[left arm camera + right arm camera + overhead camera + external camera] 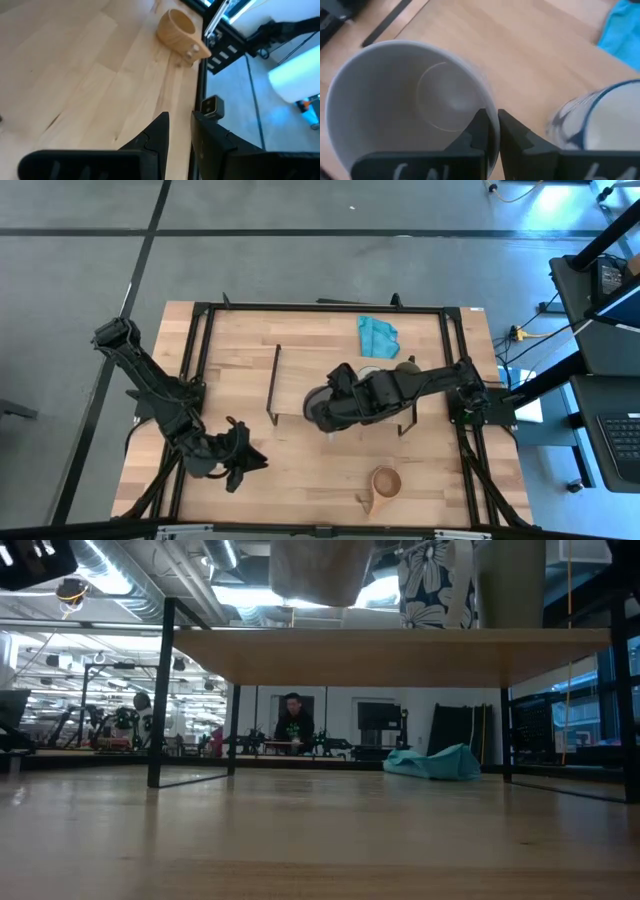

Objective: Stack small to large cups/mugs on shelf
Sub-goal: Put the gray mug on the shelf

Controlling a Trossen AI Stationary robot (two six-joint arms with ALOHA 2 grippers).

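The grey-white ceramic mug [410, 105], open mouth up, sits at the lower left of the right wrist view, its near rim pinched between the fingers of the right gripper [492, 131], which are nearly together on the thin wall. In the high view this gripper [335, 402] lies centre frame over the low light-wood shelf [290, 385] with black wire legs, and the low view shows the mug's pale base [318, 570] at top centre, apparently hanging clear above the board. Just to its right there stands a white mug with a dark floral print [436, 575], and farther right an olive-green cup [512, 582].

The brown wooden cup with a long handle [383, 484] rests on the tabletop, lower centre-right of the high view, handle pointing lower left. The left gripper [240, 463], fingers slightly apart and empty, waits at lower left; that cup lies to its right, roughly as near as it is to the right gripper, which is occupied.

A teal cloth [377, 337] lies beyond the shelf.
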